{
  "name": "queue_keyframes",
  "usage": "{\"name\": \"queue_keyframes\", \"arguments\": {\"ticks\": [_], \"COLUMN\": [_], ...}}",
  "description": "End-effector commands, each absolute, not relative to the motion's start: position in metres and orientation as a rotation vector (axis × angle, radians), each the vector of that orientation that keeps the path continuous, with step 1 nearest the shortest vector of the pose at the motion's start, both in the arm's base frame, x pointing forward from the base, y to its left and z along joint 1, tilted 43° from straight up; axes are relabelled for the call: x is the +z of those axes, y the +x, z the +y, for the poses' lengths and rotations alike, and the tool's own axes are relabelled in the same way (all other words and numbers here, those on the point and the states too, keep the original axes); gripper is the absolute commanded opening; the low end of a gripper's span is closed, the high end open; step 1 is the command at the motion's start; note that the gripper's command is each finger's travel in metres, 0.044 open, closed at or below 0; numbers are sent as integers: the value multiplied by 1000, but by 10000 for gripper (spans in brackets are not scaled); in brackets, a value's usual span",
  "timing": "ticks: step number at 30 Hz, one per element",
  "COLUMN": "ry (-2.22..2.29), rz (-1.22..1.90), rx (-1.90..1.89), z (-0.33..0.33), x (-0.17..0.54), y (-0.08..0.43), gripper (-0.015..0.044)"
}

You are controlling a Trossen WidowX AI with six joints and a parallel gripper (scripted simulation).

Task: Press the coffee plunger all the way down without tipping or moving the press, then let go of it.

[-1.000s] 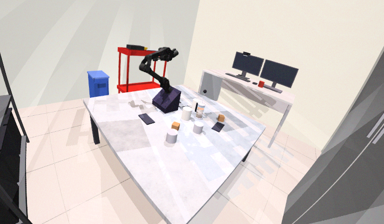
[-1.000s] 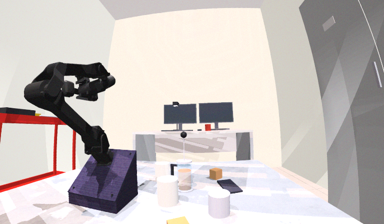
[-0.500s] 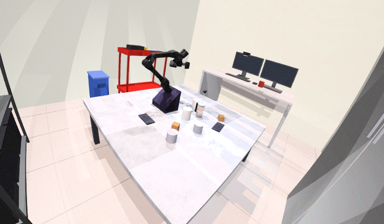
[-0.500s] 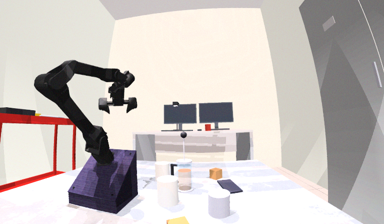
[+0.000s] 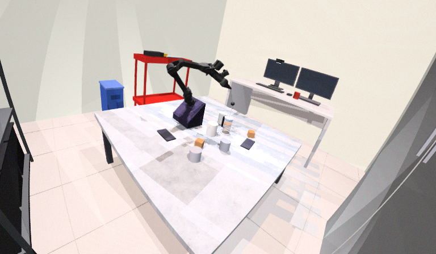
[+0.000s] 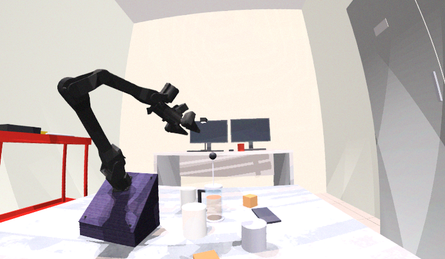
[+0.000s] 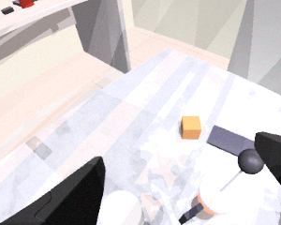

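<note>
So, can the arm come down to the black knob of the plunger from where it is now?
Probably yes. The gripper hangs open and empty above the knob, a little to one side, with only free air between. The white cylinders stand lower, beside the press.
</note>
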State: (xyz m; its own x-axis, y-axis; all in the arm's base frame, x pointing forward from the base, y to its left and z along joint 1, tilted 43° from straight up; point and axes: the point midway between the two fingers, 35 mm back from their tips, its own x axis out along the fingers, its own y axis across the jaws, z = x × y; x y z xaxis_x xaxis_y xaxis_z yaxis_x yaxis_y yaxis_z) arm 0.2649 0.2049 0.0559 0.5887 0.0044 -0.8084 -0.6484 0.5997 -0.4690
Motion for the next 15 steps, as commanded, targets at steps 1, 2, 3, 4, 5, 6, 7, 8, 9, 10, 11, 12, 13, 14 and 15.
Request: {"name": "queue_keyframes", "arguments": {"ticks": [1, 2, 3, 4, 5, 6, 7, 8, 9, 10, 11, 12, 13, 14, 15], "ry": [-772, -751, -738, -734, -734, -734, -737, -736, -736, -735, -735, -734, -734, -734, -734], "rz": [774, 749, 732, 727, 727, 727, 728, 728, 728, 727, 726, 725, 725, 724, 724], "rx": [90, 20, -23, -37, -37, -37, -36, -37, -38, -38, -40, -41, -42, -43, -44], "z": [166, 158, 152, 151, 149, 147, 144, 139, 135, 129, 122, 116, 112, 110, 110], "x": [67, 71, 73, 74, 73, 70, 66, 60, 54, 48, 40, 34, 30, 30, 30], "y": [303, 309, 313, 314, 313, 313, 313, 312, 311, 309, 307, 305, 303, 302, 302], "gripper": [440, 440, 440, 440, 440, 440, 440, 440, 440, 440, 440, 440, 440, 440, 440]}}
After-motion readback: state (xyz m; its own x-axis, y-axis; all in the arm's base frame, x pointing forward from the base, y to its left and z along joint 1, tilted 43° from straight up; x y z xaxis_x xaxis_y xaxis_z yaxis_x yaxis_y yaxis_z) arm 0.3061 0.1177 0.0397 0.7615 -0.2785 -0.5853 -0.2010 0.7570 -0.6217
